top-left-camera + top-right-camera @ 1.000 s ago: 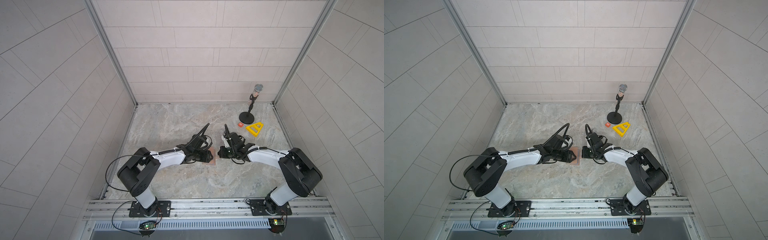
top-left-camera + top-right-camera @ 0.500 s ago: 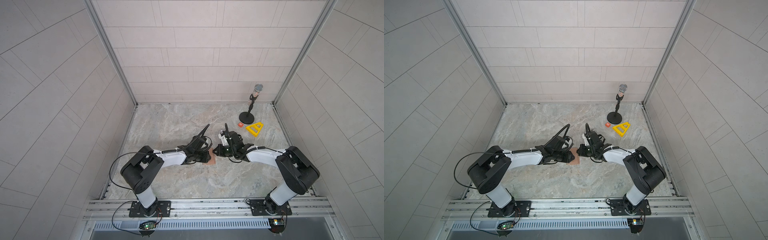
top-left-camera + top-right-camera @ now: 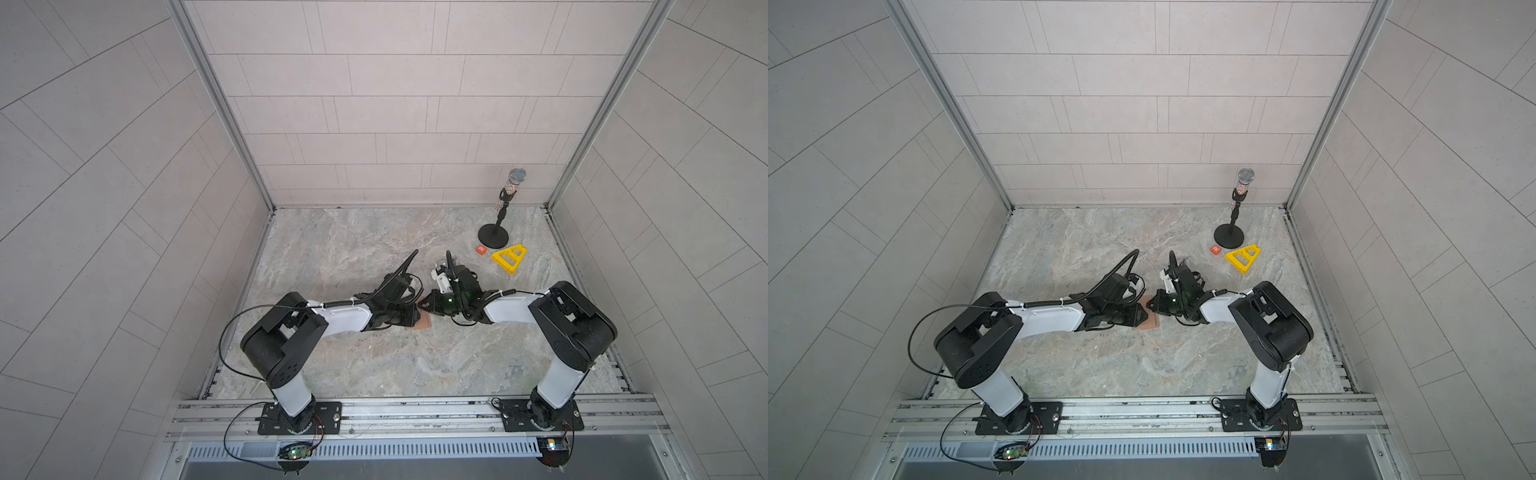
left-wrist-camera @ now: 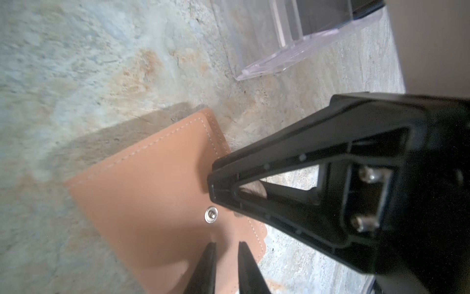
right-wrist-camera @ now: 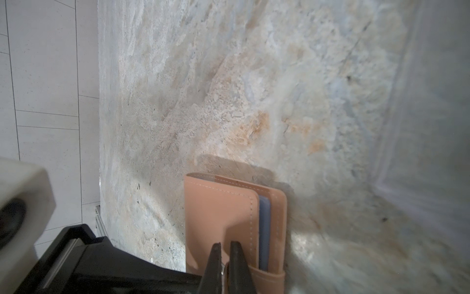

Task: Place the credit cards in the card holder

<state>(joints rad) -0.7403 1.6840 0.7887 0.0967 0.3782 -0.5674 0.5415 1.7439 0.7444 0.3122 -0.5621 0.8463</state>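
Note:
The tan leather card holder [image 3: 423, 325] [image 3: 1148, 325] lies flat at mid-table between both grippers, its metal snap stud [image 4: 211, 215] uncovered. A bluish credit card [image 5: 264, 229] shows edge-on between its flaps; other credit cards are out of view. My left gripper [image 4: 226, 245] [image 3: 417, 318] has its jaws close together with a strip of the holder's leather between them, near the stud. My right gripper [image 5: 226, 245] [image 3: 425, 306] is shut, tips on the holder's cover beside the stud. The snap tab [image 5: 267, 276] wraps round the holder's edge.
A clear plastic box [image 4: 292, 38] stands just beyond the holder. At the back right are a microphone on a round stand [image 3: 493, 237], a small orange tile [image 3: 481, 249] and a yellow triangular piece [image 3: 509, 258]. Tiled walls enclose the table.
My left jaws have narrowed onto the holder. The right gripper has shifted a little left onto the holder's cover and stayed shut.

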